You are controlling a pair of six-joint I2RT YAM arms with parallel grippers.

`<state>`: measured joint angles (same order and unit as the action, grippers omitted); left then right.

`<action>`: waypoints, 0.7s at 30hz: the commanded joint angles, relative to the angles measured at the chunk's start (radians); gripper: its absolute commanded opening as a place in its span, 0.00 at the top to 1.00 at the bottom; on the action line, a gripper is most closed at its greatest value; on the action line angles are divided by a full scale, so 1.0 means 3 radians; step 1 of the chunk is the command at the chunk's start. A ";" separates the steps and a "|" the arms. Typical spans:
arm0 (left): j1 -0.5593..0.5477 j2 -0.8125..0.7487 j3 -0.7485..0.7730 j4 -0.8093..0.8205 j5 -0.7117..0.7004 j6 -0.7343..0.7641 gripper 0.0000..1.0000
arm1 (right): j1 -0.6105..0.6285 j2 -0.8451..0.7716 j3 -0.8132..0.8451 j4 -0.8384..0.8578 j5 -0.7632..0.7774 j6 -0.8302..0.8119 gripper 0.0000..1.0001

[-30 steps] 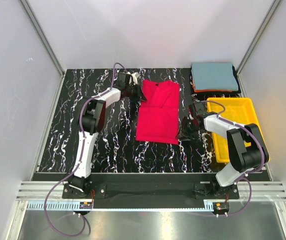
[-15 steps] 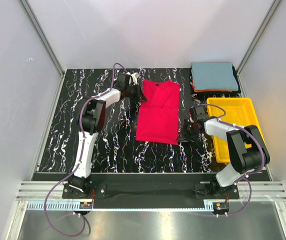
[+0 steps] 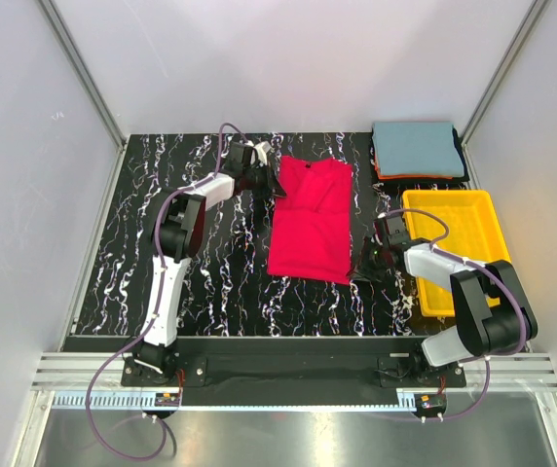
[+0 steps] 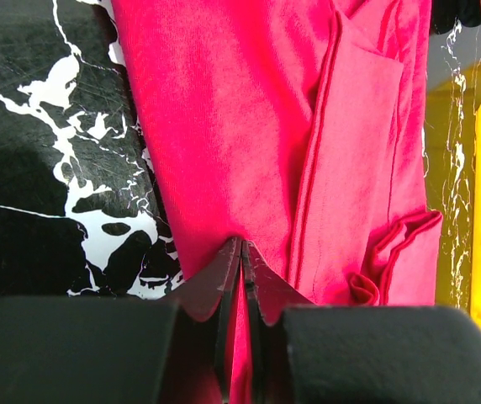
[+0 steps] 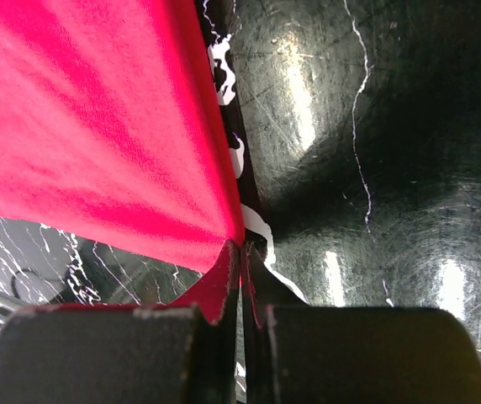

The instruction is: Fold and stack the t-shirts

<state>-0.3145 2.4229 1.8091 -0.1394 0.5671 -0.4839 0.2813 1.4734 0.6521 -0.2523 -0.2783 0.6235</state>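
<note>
The red t-shirt lies folded lengthwise in the middle of the black marbled table. My left gripper is at its far left edge, near the collar end. In the left wrist view the jaws are shut, with red cloth pinched between them. My right gripper is at the shirt's near right corner. In the right wrist view its jaws are shut on the hem corner of the red cloth. A grey-blue folded t-shirt tops a stack at the back right, with an orange edge showing below it.
A yellow plastic tray stands at the right, just beyond my right arm and below the folded stack. White walls with metal posts close in the table on three sides.
My right gripper has closed on the red shirt's near right corner and shifted slightly toward the near edge. The left gripper has kept its hold and place.
</note>
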 commanded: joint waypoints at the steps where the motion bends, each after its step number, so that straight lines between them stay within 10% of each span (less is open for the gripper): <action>1: 0.0031 -0.0054 -0.0104 -0.0159 -0.0167 0.0048 0.89 | 0.0003 -0.0034 -0.0042 0.0018 0.0058 0.0033 1.00; 12: 0.0036 -0.0299 -0.0462 -0.0164 -0.0223 -0.0120 0.90 | 0.0003 -0.0171 -0.0118 0.0028 0.0099 0.0177 0.94; 21: 0.0133 -0.0820 -0.0375 -0.0302 0.0083 -0.0069 0.60 | 0.0008 -0.0585 -0.0001 -0.0544 0.0181 0.0212 0.70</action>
<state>-0.3027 2.2757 1.6653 -0.1974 0.5537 -0.5152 0.2813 1.3582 0.6216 -0.3466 -0.2516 0.6804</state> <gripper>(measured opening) 0.385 0.286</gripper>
